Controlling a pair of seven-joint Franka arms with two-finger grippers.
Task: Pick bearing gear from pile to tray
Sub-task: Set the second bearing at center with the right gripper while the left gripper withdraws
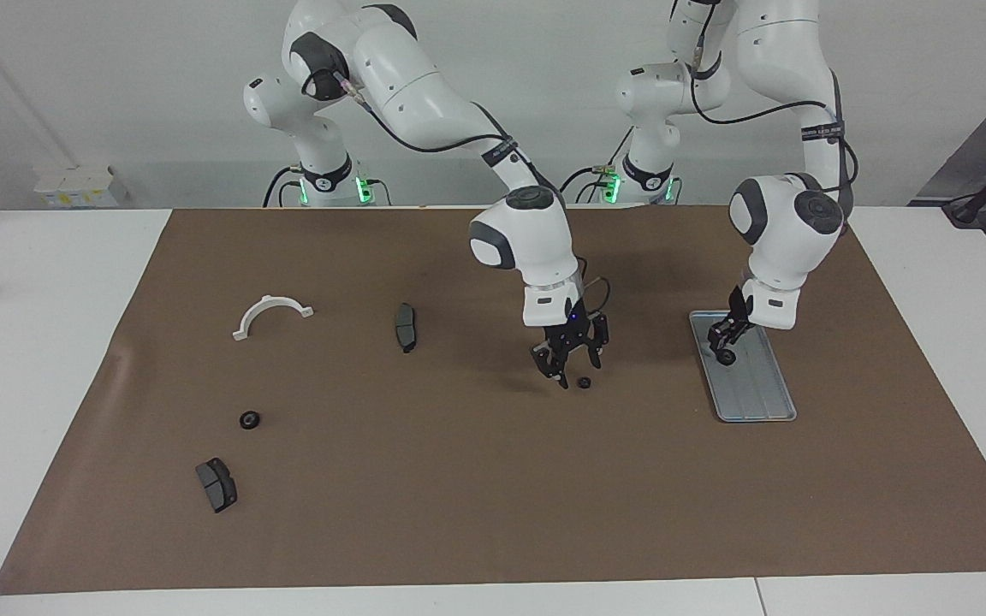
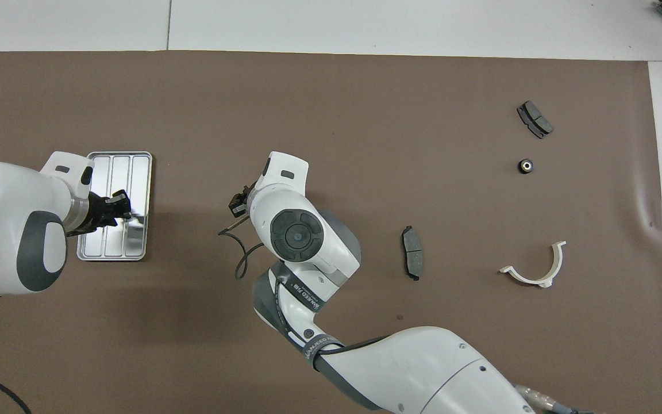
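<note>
1. Starting nearest the robots: the white half-ring bracket [image 1: 272,314] and one dark grey curved pad [image 1: 406,326] lie flat on the brown mat [image 1: 493,479], well apart, toward the right arm's end of the table. Neither is what the task calls for, so they are likely left as they lie.

2. Over the middle of the mat, the right gripper [image 1: 571,358] hangs low with its fingers spread, tips pointing down. One small black gear [image 1: 584,382] sits on the mat just beside those tips, apart from them. The gripper is moving up and away, leaving that gear where it lies.

3. At the left arm's end, the left gripper [image 1: 725,340] is down over the tray [image 1: 765,402], at the end of it nearer the robots. It is letting go of a small dark round part [image 1: 727,357], by its look a bearing gear, at or just above the tray floor; I cannot tell whether it touches. Apart from that part, the tray's ridged floor holds nothing I can see.

4. Farther out lies a second loose gear [image 1: 249,420], and farthest of all another curved pad [image 1: 216,484], both toward the right arm's end. By my reading, two gears are left to move.
</note>
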